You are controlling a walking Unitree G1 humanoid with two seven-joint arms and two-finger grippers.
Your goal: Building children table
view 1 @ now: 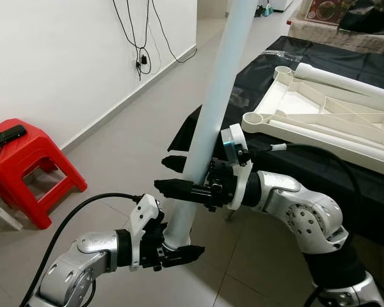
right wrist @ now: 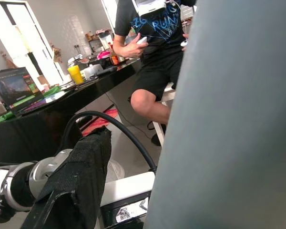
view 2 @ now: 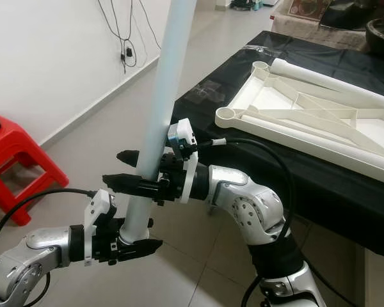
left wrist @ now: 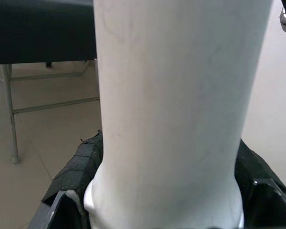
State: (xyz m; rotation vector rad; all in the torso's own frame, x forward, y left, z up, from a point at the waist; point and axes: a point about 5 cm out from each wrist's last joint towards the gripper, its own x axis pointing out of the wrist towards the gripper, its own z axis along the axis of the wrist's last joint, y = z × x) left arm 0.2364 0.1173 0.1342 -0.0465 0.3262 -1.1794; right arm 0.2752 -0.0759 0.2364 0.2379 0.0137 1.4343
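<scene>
Table leg held near-upright beside the table — left gripper fingers pinch its lower end, right gripper fingers stand open around it higher. Risk: the long, top-heavy leg may pivot or slip, striking the inverted tabletop frame.

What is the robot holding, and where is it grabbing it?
A long white table leg. The left hand grips its bottom end, and the right hand grips it just above that.

head pair: down, forward | wrists: close on table leg (shared)
</scene>
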